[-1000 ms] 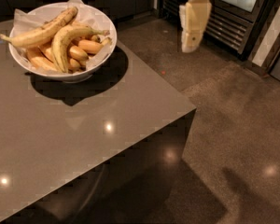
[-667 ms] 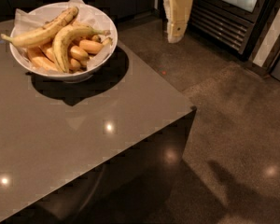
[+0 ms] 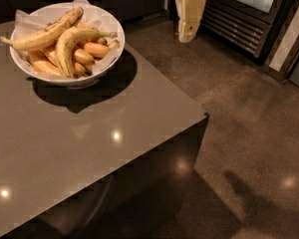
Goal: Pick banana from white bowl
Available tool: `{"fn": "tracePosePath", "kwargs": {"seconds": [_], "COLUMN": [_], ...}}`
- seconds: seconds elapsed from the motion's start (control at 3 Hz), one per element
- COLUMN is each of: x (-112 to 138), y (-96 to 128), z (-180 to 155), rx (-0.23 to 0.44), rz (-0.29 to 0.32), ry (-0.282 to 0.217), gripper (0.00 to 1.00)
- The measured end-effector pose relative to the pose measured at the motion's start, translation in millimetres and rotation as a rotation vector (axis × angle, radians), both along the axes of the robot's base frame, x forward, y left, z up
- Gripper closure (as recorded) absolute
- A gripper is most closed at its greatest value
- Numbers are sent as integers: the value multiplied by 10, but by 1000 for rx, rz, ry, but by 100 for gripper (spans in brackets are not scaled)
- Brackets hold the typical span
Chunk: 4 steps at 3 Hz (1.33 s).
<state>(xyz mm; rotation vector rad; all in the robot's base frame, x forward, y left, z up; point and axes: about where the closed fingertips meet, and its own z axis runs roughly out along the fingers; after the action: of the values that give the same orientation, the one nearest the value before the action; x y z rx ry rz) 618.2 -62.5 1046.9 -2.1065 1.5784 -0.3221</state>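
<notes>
Well apart from white bowl and banana beside straighter banana: gripper above floor, opening indiscernible.

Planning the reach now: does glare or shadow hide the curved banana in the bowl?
Camera view: no, the banana lies evenly lit in the white bowl. Camera view: glare spots sit on the table nearer the camera, away from the bowl, whose shadow falls front-right. Camera view: the gripper hangs over the dim floor, right of the table, near the top edge.
</notes>
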Motion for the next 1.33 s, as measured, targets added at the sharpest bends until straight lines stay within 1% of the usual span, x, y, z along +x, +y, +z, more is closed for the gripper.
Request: {"fn": "tracePosePath", "kwargs": {"seconds": [0.33, 0.67, 1.0, 1.33], "x": [196, 438, 616, 702], "y": [293, 735, 1110, 1159], "z": [-75, -186, -314, -273], "rx": [35, 52, 72, 92], "rz": [79, 189, 270, 266], "ry": [29, 70, 101, 73], "gripper": [0, 0, 0, 0]}}
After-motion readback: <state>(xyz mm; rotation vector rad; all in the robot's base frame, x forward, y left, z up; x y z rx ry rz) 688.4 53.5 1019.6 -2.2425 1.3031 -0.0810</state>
